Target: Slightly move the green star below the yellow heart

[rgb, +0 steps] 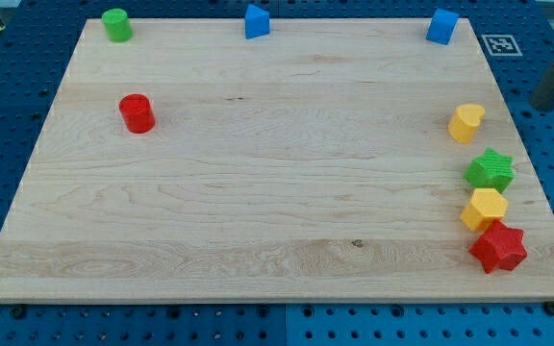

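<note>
The green star [491, 170] lies near the board's right edge, just below and slightly right of the yellow heart [465, 122]. The two are apart by a small gap. A yellow hexagon [484, 209] touches the green star from below, and a red star [498, 247] sits below that. My rod shows blurred at the view's right edge, off the board. My tip [544, 104] is to the right of the yellow heart and above and right of the green star, touching no block.
The wooden board [277, 173] lies on a blue pegboard. A green cylinder [116, 24], a blue wedge-like block [256, 21] and a blue cube [441, 26] sit along the top edge. A red cylinder [137, 112] stands at the left.
</note>
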### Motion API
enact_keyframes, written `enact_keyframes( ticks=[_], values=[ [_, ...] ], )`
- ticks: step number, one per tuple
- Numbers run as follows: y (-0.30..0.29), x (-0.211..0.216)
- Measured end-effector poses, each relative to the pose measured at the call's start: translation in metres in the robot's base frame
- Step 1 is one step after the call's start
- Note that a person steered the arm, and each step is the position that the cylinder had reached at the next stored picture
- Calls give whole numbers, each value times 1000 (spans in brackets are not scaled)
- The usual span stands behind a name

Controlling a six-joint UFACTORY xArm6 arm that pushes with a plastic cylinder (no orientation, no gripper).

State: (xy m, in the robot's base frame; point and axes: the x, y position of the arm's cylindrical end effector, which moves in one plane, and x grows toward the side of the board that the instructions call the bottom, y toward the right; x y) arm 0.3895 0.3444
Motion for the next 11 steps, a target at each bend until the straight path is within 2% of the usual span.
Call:
enact_keyframes(
  ticks=[2,3,5,6,7,8,9,10,11],
  values=[
    [-25,96],
    [-25,96],
    [-77,101],
    [-85,102],
    [-66,101],
    [-20,68],
    [-12,22],
    [-42,4],
    [-66,4]
  ],
)
